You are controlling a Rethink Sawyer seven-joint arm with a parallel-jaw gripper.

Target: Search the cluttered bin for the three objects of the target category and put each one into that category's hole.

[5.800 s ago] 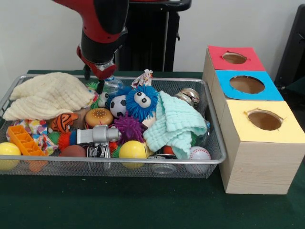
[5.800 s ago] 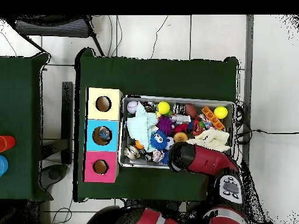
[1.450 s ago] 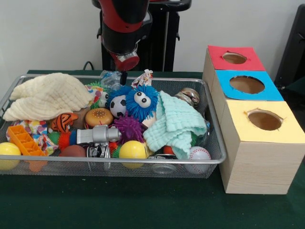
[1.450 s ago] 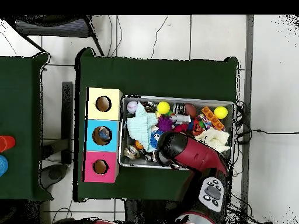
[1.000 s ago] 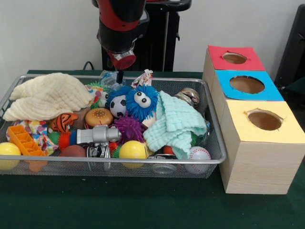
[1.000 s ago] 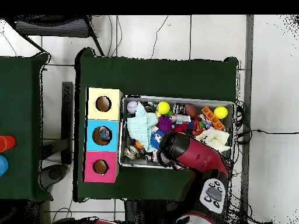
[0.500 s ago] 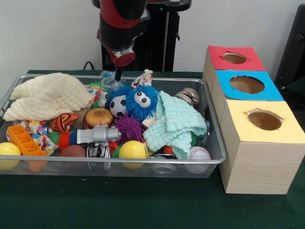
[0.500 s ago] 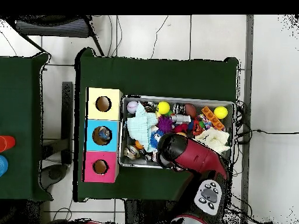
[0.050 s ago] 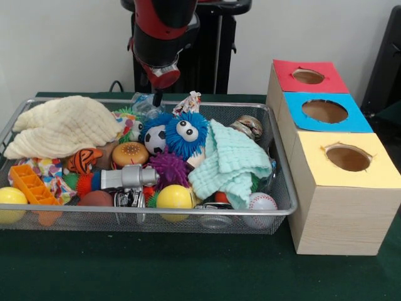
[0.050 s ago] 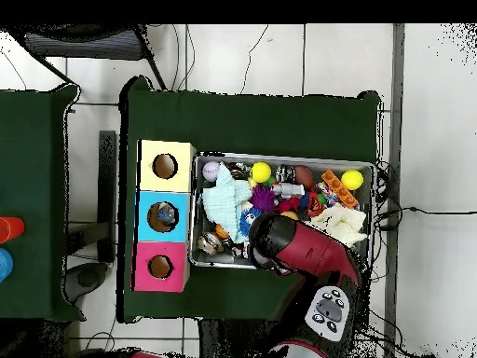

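The gripper (image 9: 156, 98) hangs over the far side of the wire bin (image 9: 276, 157), probably held high so it clears the heaped toys while a target is picked; whether it is open cannot be told. The target category is not evident. Balls such as the soccer ball (image 9: 155, 139), yellow ball (image 9: 174, 197) and baseball (image 9: 262, 202) lie below and nearer the camera, and the three holed boxes (image 9: 338, 157) stand beside the bin.

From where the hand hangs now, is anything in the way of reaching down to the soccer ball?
Partly. The hand hangs over the bin's rear edge. The soccer ball lies exposed on top, but the blue fuzzy toy presses against one side.
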